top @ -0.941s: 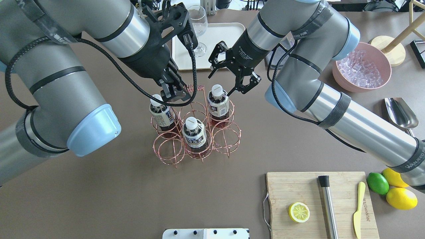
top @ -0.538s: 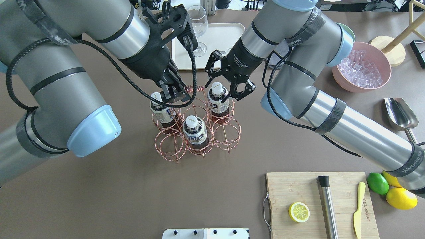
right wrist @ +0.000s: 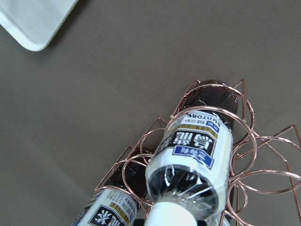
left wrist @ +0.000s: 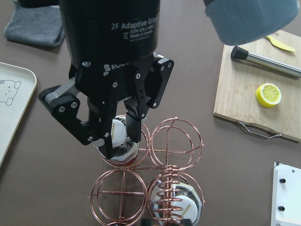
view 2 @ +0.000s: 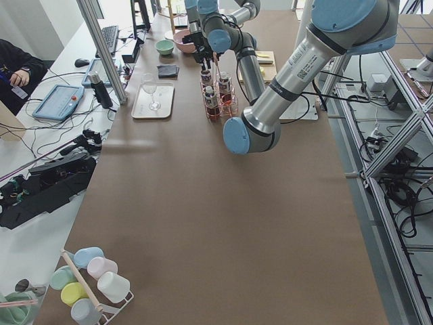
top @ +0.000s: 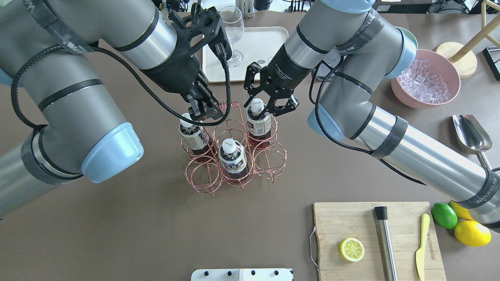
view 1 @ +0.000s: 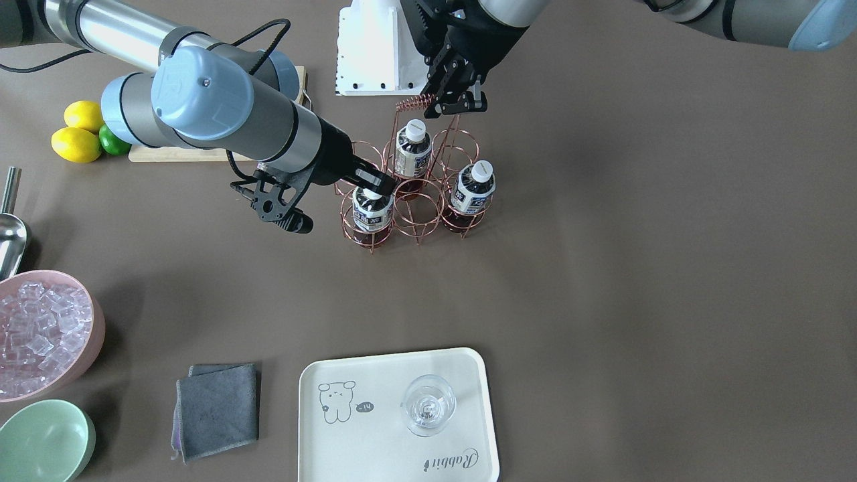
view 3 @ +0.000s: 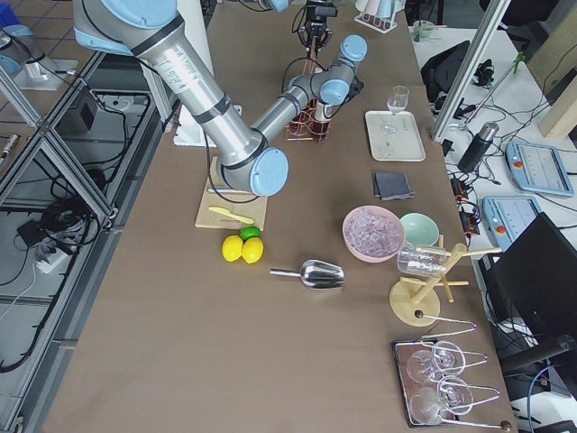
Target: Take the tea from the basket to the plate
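Right tool (left wrist: 121, 143) hangs over the basket (top: 269, 158) with its jaws spread, one finger on either side of the white cap of the tea (top: 258, 125) (whether the pads touch the cap cannot be told). This bottle stands upright in the right-hand ring of the row farther from the robot, with dark liquid showing below its white-and-blue label.

Left tool (view 1: 459, 105) is clamped on the top of the basket's tall wire handle, at one end of the coil (top: 229, 104).

Two like bottles share the basket. One (top: 194, 136) stands in the left-hand ring of the same far row, just under the left tool. The other (top: 233, 158) stands in the middle ring of the near row. All three are upright with their caps on.

The basket hangs from the left tool above the brown tabletop (view 1: 636, 268), roughly midway between the two arms.

The plate (view 1: 375, 455) lies flat, well apart from the basket on the side away from the robot. It carries a clear glass (view 1: 428, 405) and none of the tea (its cartoon animal and "Rabbit" script show plainly in the front-facing view).

A grey cloth (view 1: 217, 410) lies just beside the plate.
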